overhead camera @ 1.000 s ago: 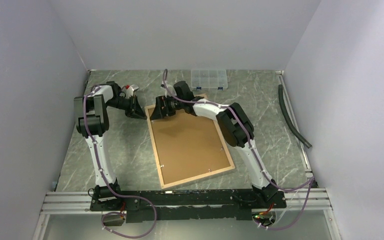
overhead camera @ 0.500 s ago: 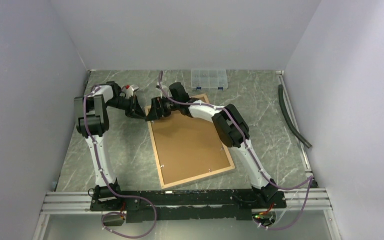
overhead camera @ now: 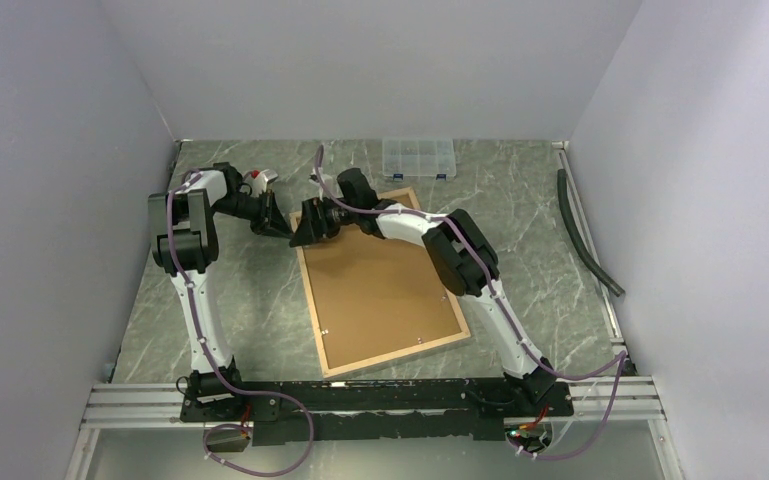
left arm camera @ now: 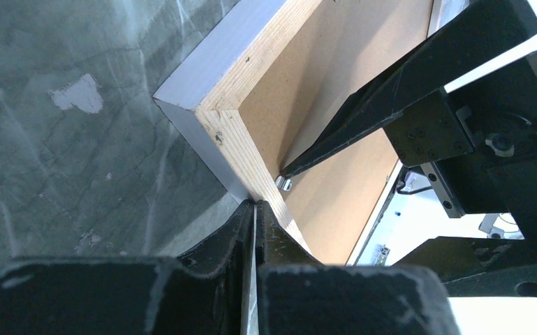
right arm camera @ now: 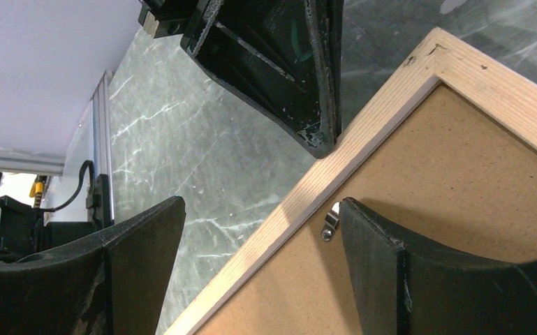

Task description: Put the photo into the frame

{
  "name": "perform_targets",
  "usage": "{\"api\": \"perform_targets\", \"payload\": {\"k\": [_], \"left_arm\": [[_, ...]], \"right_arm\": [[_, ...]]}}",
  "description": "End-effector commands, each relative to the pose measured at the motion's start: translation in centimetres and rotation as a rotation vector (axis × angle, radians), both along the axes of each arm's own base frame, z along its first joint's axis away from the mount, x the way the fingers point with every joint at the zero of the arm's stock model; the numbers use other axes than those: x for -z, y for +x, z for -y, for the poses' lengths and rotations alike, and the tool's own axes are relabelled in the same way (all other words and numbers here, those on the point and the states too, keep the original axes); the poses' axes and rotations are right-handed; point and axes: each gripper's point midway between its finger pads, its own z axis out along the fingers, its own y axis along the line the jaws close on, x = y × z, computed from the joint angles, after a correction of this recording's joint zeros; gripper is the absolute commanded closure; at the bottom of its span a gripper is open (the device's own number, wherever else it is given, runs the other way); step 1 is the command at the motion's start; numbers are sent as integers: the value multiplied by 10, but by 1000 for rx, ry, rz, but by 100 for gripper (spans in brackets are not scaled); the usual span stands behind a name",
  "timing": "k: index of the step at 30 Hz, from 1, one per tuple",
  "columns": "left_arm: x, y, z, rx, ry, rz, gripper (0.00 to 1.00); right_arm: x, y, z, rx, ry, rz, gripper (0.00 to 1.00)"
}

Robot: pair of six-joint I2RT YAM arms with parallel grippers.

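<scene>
Large rectangular light-wood picture frame (right arm camera: 279, 237) lies face down on the green marbled bench (overhead camera: 240, 310), brown backing board (overhead camera: 380, 290) inside. The left pincer (left arm camera: 255, 206), closed and empty, touches the far-left corner's border; the right pincer (right arm camera: 262, 206), wide open, straddles that border, gripping nothing.

The green marbled table (overhead camera: 520, 210) carries the frame (overhead camera: 396, 351), which lies flat with its wood back up and a brown backing board (overhead camera: 380, 285) filling it. A clear compartment box (overhead camera: 418, 157) sits just beyond the frame's far edge. A dark hose (overhead camera: 585, 245) lies well to the frame's right.
</scene>
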Motion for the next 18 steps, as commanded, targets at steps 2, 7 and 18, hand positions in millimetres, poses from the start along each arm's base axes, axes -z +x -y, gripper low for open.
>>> {"api": "perform_targets", "payload": {"k": [2, 7, 18], "left_arm": [[14, 3, 6, 21, 38, 21, 92], [15, 4, 5, 19, 46, 24, 92], [15, 5, 6, 19, 48, 29, 93]], "right_arm": [[-2, -24, -1, -47, -19, -28, 15], [-8, -26, -1, -51, -9, -33, 16], [-11, -43, -6, -88, 10, -62, 17]]}}
